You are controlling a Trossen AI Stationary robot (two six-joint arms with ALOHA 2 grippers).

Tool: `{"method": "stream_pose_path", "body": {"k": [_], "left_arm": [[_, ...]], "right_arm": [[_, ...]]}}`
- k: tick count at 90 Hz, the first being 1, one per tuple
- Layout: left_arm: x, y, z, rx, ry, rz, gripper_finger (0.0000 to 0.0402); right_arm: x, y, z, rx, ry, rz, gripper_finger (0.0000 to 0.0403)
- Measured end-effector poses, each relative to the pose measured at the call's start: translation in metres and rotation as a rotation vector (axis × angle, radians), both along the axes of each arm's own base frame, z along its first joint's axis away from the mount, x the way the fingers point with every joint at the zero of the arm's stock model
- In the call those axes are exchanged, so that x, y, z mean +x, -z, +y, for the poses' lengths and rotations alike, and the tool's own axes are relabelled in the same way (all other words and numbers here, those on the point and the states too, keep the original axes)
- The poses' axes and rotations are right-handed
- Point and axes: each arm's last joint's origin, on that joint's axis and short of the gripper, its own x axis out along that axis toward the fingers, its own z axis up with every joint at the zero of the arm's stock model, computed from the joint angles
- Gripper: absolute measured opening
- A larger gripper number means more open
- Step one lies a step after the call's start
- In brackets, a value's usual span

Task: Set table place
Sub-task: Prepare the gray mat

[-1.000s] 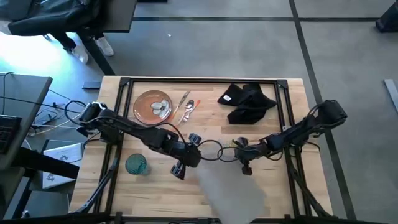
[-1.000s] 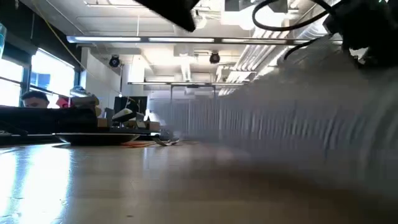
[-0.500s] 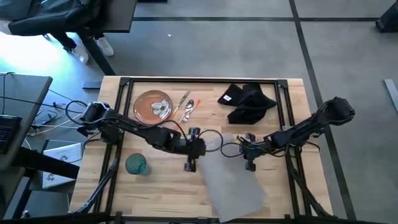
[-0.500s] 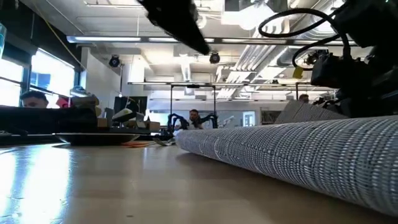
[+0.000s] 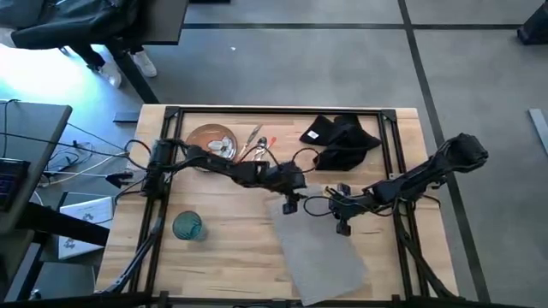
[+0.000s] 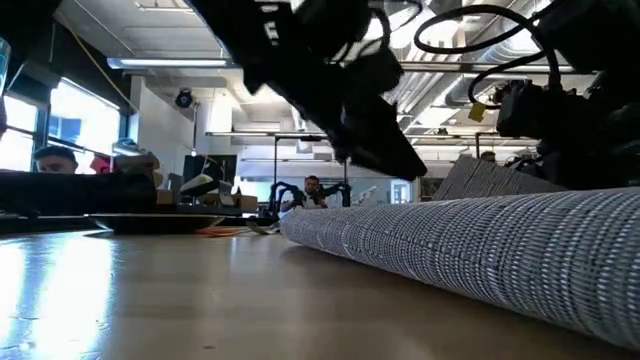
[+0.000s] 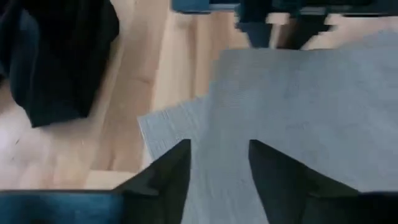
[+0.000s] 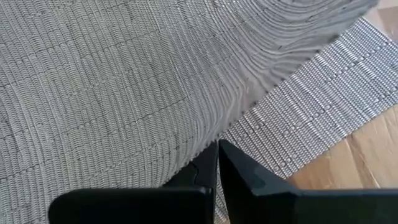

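Note:
The grey placemat (image 5: 324, 257) lies slantwise on the near middle of the table (image 5: 223, 257). My right gripper (image 5: 342, 222) is shut on its far right corner. My left gripper (image 5: 291, 204) hovers open over the mat's far left corner (image 7: 146, 124); I cannot tell if it touches. The orange-brown plate (image 5: 208, 144) and the orange-handled cutlery (image 5: 257, 147) lie at the far left. The black napkin (image 5: 342, 141) lies crumpled at the far right. The teal glass (image 5: 187, 226) stands near left. My right gripper pinches the placemat's edge (image 8: 229, 134) between its two fingers at the far right corner, coming in low from the table's right. That corner (image 6: 490, 180) is raised off the wood and curled over itself. The rest of the mat lies on the table.
Black frame bars (image 5: 282, 111) run along the table's far edge and down both sides. Bare wood (image 5: 231, 257) shows between the glass and the mat. People and desks show in the room beyond the table in the low view.
The placemat, in motion a second ago, has settled with its far right corner still raised. My left gripper has moved from the mat's near left side toward the far edge and the right, ending over the mat's far left corner. My right gripper has shifted slightly right, still holding.

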Motion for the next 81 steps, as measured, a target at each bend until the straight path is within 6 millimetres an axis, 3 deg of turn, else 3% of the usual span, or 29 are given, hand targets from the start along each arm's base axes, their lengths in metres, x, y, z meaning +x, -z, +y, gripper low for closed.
{"method": "stream_pose_path", "body": {"k": [25, 40, 50, 63, 74, 81], "left_arm": [[0.020, 0.029, 0.017, -0.116, 0.105, -0.052, 0.0210], [0.033, 0.020, 0.014, -0.149, 0.238, -0.140, 0.0206], [0.036, 0.019, 0.007, -0.099, 0.286, -0.152, 0.0158], [0.034, 0.005, -0.006, -0.133, 0.393, -0.158, 0.0026], [0.024, -0.010, -0.020, -0.150, 0.392, -0.075, 0.0011], [0.013, -0.030, -0.035, -0.107, 0.397, -0.033, 0.0003]], "right_arm": [[0.001, -0.001, 0.000, 0.000, -0.006, -0.015, 0.0000], [0.001, -0.002, 0.000, -0.002, 0.002, -0.018, 0.0000], [0.001, -0.002, 0.000, -0.002, 0.003, -0.018, 0.0000], [0.002, -0.002, 0.000, -0.001, 0.003, -0.020, 0.0000], [0.002, -0.002, 0.000, -0.001, 0.003, -0.020, 0.0000], [0.002, -0.002, 0.000, -0.003, 0.001, -0.023, 0.0000]]}}
